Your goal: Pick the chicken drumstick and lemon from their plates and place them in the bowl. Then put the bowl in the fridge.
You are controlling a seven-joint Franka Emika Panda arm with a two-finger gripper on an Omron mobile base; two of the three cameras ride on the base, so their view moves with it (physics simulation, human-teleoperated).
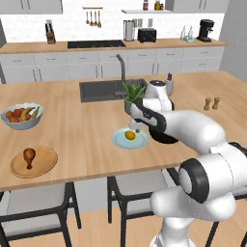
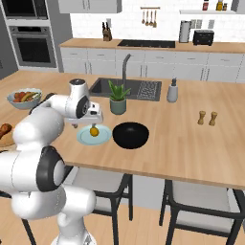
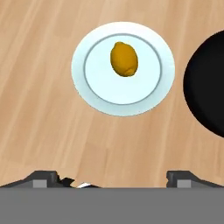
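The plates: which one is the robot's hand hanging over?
The pale blue-green plate with the lemon on it, beside the black bowl. The tan wooden plate, holding the chicken drumstick, sits far off along the counter's near edge.

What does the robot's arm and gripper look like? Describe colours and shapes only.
The arm is made of glossy white, rounded segments linked by dark grey ring joints. No cables or markings show. The gripper is a white block with two small dark finger tips.
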